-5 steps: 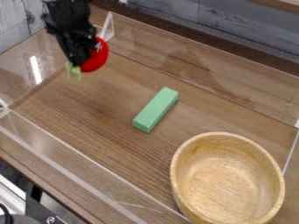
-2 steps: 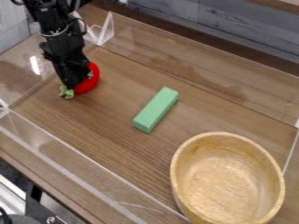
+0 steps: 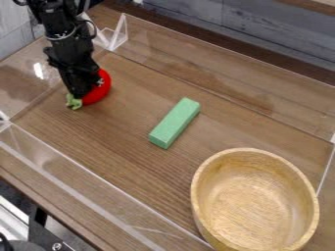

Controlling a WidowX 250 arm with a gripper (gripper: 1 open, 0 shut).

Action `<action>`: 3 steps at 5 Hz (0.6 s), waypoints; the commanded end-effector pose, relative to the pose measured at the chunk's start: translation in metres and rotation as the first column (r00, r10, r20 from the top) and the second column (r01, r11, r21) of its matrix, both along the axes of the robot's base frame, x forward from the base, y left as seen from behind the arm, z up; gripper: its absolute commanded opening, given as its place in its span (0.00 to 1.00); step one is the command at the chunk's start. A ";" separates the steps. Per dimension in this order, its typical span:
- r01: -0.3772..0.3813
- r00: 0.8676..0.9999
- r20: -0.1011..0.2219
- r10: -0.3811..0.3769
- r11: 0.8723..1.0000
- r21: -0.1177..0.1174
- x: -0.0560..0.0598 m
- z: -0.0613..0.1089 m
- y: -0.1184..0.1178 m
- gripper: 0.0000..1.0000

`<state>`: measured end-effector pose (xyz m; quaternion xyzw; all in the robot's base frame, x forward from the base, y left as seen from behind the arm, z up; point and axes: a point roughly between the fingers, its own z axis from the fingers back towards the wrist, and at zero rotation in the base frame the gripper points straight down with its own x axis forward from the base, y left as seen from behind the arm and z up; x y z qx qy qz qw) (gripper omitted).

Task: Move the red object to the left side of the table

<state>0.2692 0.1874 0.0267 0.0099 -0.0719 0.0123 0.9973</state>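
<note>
**Mara:** Starting closest to the camera: a clear acrylic wall [image 3: 78, 191] runs along the near edge, and just behind it at the right sits a round, pale wooden bowl [image 3: 257, 204], empty. Nothing about the task seems to need it.

**Jon:** Past that, near the middle, a light green rectangular block [image 3: 174, 123] lies flat and slanted, well apart from the arm. The arm appears to have no business with it either.

**Mara:** Farther back on the left is the work itself. The black robot gripper [image 3: 78, 88] points straight down with its jaws pressed together on the small red toy strawberry with a green leafy cap [image 3: 94, 86]. The strawberry is down at the surface, its cap poking out at the lower left.

**Jon:** That low, upright hold makes sense as a set-down: the strawberry already sits on the left part of the brown wood-grain table [image 3: 118, 167], near the left wall. Whether it actually rests on the wood cannot be told.

**Mara:** So the task looks nearly finished; letting go is what remains.

**Jon:** The tabletop is smooth and bare between those things, fenced by low clear walls. Beyond the far wall there is a grey planked background, too dim to say more.
</note>
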 end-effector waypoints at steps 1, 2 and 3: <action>0.009 1.000 -0.002 -0.009 1.000 0.005 0.005 -0.007 -0.002 0.00; 0.007 1.000 -0.010 -0.008 1.000 -0.001 0.007 -0.011 -0.003 0.00; 0.005 1.000 -0.020 -0.005 1.000 -0.008 0.008 -0.014 -0.005 0.00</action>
